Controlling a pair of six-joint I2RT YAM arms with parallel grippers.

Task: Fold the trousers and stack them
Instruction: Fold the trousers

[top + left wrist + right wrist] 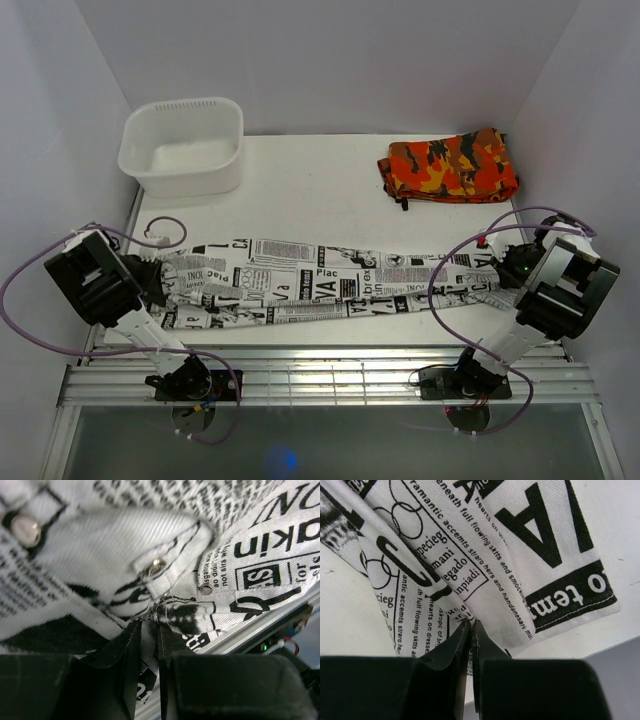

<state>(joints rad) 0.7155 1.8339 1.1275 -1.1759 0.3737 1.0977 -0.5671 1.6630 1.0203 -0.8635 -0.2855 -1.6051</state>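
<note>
The newspaper-print trousers (320,285) are laid stretched along the near edge of the table (330,190), from left side to right. The waist end is pinched by the left gripper (148,630) and the hem end by the right gripper (471,625). A white tub (183,145) is seen at the far left corner, a camouflage garment (450,165) at the far right corner.

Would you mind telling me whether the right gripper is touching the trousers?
Touching: the right wrist view shows the right gripper pinched shut on the trousers near the hem.
</note>
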